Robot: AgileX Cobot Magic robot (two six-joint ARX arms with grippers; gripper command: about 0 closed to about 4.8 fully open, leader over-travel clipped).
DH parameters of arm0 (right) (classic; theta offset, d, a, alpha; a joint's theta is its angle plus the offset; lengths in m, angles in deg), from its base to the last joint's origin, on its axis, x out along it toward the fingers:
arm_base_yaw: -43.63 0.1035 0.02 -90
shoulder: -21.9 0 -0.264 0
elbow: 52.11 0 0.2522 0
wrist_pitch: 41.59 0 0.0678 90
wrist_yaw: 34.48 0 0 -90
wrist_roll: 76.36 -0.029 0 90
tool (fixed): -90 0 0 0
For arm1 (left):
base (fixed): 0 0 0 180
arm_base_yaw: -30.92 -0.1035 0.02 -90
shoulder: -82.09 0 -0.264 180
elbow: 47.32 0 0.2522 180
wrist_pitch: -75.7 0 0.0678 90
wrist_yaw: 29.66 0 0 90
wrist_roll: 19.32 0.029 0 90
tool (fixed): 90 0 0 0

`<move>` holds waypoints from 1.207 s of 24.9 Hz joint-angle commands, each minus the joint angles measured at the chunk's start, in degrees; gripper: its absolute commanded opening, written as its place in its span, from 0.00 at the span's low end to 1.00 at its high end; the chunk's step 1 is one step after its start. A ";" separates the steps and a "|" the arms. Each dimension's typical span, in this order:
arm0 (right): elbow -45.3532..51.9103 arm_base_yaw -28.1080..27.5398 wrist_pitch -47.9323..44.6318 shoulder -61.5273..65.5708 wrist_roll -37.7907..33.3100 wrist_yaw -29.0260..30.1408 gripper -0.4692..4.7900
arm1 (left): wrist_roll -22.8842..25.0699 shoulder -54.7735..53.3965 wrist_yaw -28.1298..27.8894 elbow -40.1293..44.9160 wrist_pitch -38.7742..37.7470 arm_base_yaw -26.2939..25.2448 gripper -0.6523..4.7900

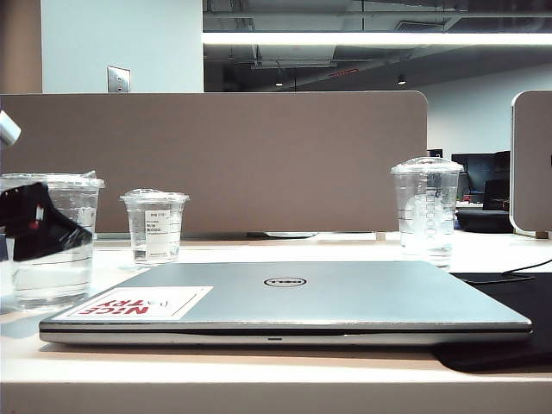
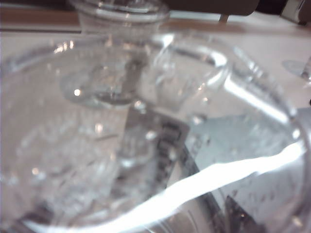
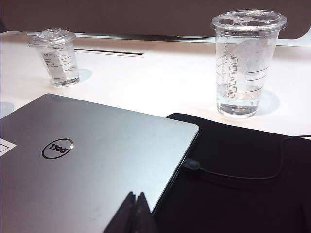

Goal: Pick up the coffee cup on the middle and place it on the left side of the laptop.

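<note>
Clear flat-lidded plastic coffee cup stands on the white table, far left, just beside the silver-grey Dell laptop.

Left gripper, dark, is at the cup; jaws open.

Advice: lift clear without tipping it.

Right gripper is closed over the laptop's near edge.

White table: laptop, three cups.

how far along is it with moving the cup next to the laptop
Nearly done: the clear flat-lidded plastic coffee cup already stands left of the closed silver Dell laptop. In hand: the left gripper sits around the cup; whether it has released is unclear. Left: pull that arm clear. The right gripper rests shut above the laptop.
</note>
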 commanded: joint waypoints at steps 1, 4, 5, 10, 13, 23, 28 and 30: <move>0.22 0.09 -0.96 0.02 0.02 0.02 0.08 | -0.09 0.59 0.79 1.49 3.61 -0.09 1.00; 0.22 0.09 -0.98 0.00 0.02 0.02 0.08 | -0.09 1.60 0.74 3.41 3.63 -0.11 1.00; 0.22 0.09 -0.98 0.00 0.02 0.02 0.08 | -0.07 2.47 0.76 5.03 3.69 -0.11 1.00; 0.22 0.09 -0.98 0.00 0.02 0.02 0.08 | -2.84 8.17 2.27 9.38 3.54 -0.15 1.00; 0.22 0.11 -1.01 -0.35 0.04 0.02 0.08 | -3.98 12.20 2.08 9.35 3.63 -0.15 1.00; 0.22 0.00 -0.92 -1.46 0.02 0.02 0.08 | -5.86 26.62 2.23 9.33 -8.46 -0.28 1.00; 0.22 -1.11 -0.96 -2.86 0.02 0.04 0.08 | -4.98 34.99 2.23 9.29 -19.28 -0.28 1.00; 0.22 -2.10 -0.96 -3.45 0.02 0.02 0.08 | -3.15 41.35 2.05 9.27 -26.16 -0.28 1.00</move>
